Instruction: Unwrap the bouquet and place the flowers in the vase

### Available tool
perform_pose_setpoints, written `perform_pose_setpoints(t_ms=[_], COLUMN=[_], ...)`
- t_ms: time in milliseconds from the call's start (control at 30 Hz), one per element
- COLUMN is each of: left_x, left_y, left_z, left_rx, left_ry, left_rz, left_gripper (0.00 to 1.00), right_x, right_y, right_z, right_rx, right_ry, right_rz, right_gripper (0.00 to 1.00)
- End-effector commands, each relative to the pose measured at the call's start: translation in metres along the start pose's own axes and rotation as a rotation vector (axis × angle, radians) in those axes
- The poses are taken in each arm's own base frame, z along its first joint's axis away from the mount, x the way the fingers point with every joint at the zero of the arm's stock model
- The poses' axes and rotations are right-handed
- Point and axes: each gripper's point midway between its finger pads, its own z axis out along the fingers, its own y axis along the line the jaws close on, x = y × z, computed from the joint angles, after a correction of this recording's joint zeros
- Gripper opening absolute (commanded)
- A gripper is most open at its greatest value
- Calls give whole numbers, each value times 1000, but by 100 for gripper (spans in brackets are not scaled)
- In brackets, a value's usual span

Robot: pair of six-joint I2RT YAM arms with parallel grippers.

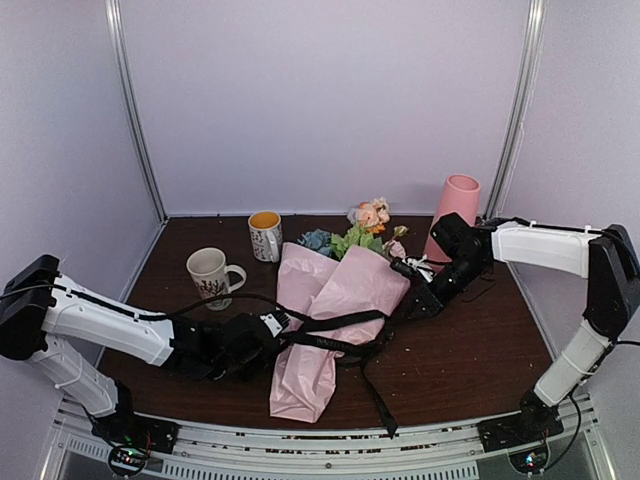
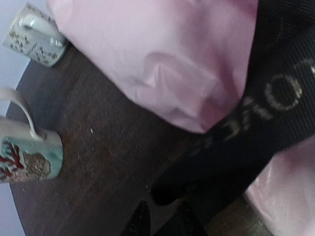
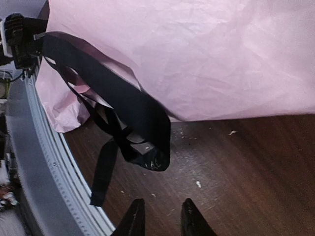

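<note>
**Bouquet** (image 1: 345, 285): lies flat at mid-table, wrapped in a creased pink paper cone. The narrow end is near and the open end is far and to the right.

**Flowers** (image 1: 365, 228): peach and blue heads with green leaves stick out of the cone's far end, just left of the vase.

**Ribbon** (image 3: 123, 108): black with pale lettering. It is slack across the middle of the paper from left to right. A loop and a tail trail onto the table (image 1: 470, 350) toward the near edge.

**Vase** (image 1: 455, 215): plain pink and upright at far right, behind the right arm.

**Left gripper** (image 2: 164, 222): low at the bouquet's left edge, tips a little apart. The ribbon runs right up to the tips. Cannot tell whether it is pinched.

**Right gripper** (image 3: 160, 219): low at the bouquet's right edge, with a narrow gap. Bare wood shows between the tips and it holds nothing. The ribbon loop lies just ahead.

**Far mug** (image 1: 265, 236): orange inside, left of the flowers.

**Near mug** (image 1: 210, 275): pale, with its handle to the right, left of the paper.
</note>
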Motion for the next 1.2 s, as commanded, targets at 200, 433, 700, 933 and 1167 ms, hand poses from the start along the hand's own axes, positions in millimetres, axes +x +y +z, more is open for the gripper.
perform_pose_setpoints(t_ms=[200, 433, 700, 933, 1167], left_x=[-9, -49, -33, -29, -26], left_y=[28, 52, 57, 62, 61], left_z=[-50, -96, -92, -97, -92], left_rx=[39, 95, 61, 64, 49], left_ry=[-72, -373, -311, -354, -335], left_rz=[-241, -373, -396, -456, -430], left_gripper=[35, 65, 66, 66, 65], right_x=[-47, -84, -107, -111, -111], right_y=[47, 99, 124, 119, 106], right_z=[-40, 2, 72, 104, 125], right_rx=[91, 101, 111, 182, 228], right_ry=[-103, -87, 54, 84, 113], right_rz=[-311, -584, -663, -677, -654], right_gripper=[37, 47, 48, 53, 40])
